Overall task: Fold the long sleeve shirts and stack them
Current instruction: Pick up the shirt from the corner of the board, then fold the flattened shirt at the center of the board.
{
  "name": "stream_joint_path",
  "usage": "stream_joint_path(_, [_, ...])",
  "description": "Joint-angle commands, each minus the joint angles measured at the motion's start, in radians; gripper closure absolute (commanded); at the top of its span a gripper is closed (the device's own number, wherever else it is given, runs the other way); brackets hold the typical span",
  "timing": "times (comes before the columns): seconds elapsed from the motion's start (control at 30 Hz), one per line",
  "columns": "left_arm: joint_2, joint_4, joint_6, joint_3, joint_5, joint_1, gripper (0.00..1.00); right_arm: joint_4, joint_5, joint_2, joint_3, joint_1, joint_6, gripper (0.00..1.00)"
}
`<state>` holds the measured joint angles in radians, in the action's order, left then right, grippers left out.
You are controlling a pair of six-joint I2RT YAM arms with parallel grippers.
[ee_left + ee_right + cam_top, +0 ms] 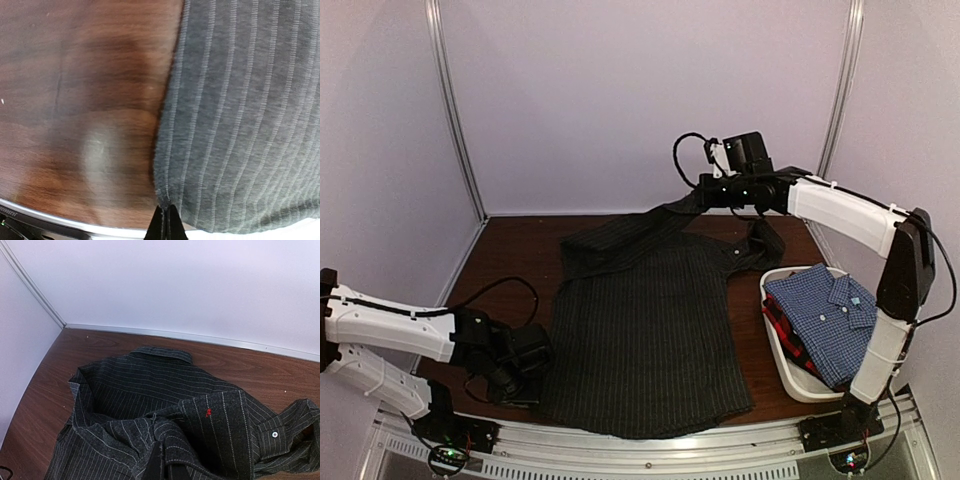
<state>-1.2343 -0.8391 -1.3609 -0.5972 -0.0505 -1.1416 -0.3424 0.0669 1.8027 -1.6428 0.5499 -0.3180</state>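
Observation:
A black pinstriped long sleeve shirt (640, 330) lies spread across the middle of the brown table. My left gripper (544, 374) is low at the shirt's left edge. In the left wrist view its fingertips (166, 216) are shut on the hem of the striped cloth (240, 125). My right gripper (698, 198) hangs above the far side, shut on a bunched fold of the same shirt (150, 395), whose upper part is lifted off the table. The collar (162, 354) lies beyond the right gripper (165, 462). A folded blue-check shirt (825, 315) rests on a red-and-dark one (780, 325).
A white tub (790, 385) at the right edge holds the two folded shirts, close to the right arm's base. Pale walls enclose the table on the left, far and right sides. A black cable (510, 290) loops over the table by the left arm.

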Motion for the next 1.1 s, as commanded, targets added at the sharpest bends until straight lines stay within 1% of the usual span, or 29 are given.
stream_joint_path(0.0, [0.016, 0.023, 0.044, -0.071, -0.041, -0.027, 1.00, -0.031, -0.047, -0.040, -0.066, -0.007, 0.017, 1.00])
stream_joint_path(0.07, [0.004, 0.037, 0.077, -0.110, -0.059, -0.041, 1.00, -0.054, -0.062, -0.040, -0.089, -0.008, 0.026, 1.00])
stream_joint_path(0.3, [-0.085, 0.063, 0.226, -0.272, -0.092, -0.080, 1.00, -0.142, -0.193, -0.065, -0.144, -0.018, 0.062, 1.00])
stream_joint_path(0.5, [-0.159, 0.134, 0.392, -0.407, -0.065, -0.107, 1.00, -0.176, -0.268, -0.120, -0.118, -0.041, 0.069, 1.00])
stream_joint_path(0.53, [-0.170, 0.155, 0.419, -0.419, -0.043, -0.112, 1.00, -0.179, -0.274, -0.129, -0.111, -0.045, 0.069, 1.00])
stream_joint_path(0.7, [-0.238, 0.246, 0.501, -0.440, 0.048, -0.115, 1.00, -0.193, -0.305, -0.177, -0.063, -0.060, 0.060, 1.00])
stream_joint_path(0.77, [-0.267, 0.279, 0.527, -0.440, 0.104, -0.116, 1.00, -0.191, -0.305, -0.191, -0.042, -0.062, 0.055, 1.00])
stream_joint_path(1.07, [-0.352, 0.357, 0.589, -0.427, 0.222, -0.116, 1.00, -0.196, -0.287, -0.220, -0.003, -0.062, 0.035, 1.00])
